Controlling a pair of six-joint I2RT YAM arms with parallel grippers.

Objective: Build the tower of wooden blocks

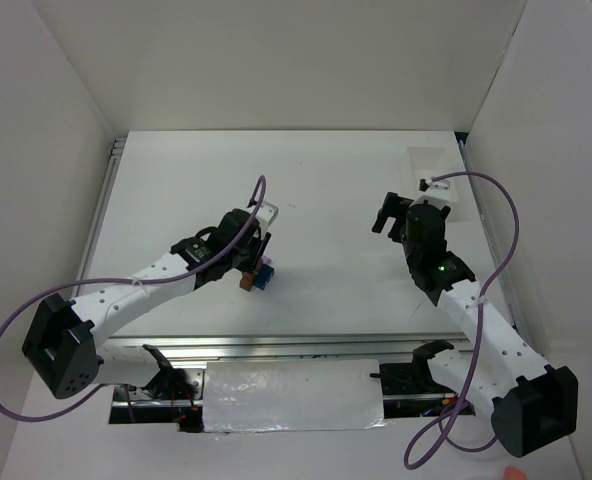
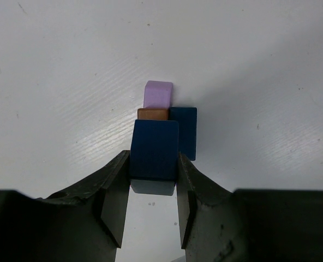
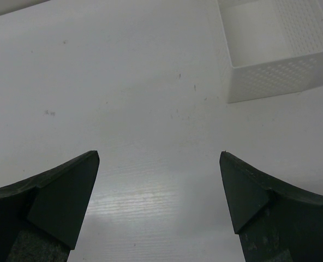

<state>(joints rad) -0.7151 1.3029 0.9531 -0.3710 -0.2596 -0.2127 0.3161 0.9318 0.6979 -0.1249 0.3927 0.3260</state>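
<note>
In the left wrist view my left gripper [image 2: 154, 158] is shut on a dark blue block [image 2: 154, 148], one finger pressed on each side. Just beyond it sit a brown-orange block [image 2: 152, 114], a second blue block [image 2: 184, 131] and a pale purple block [image 2: 158, 94], packed close together on the white table. From above, the left gripper [image 1: 257, 262] stands over this cluster [image 1: 257, 279] left of the middle. I cannot tell whether the held block touches the others. My right gripper [image 1: 389, 214] [image 3: 159, 155] stands open over bare table with nothing between its fingers.
A white perforated plastic tray [image 1: 434, 166] [image 3: 276, 71] stands at the back right, just beyond the right gripper. White walls close in the table on three sides. A foil-covered strip [image 1: 291, 395] lies along the near edge between the arm bases.
</note>
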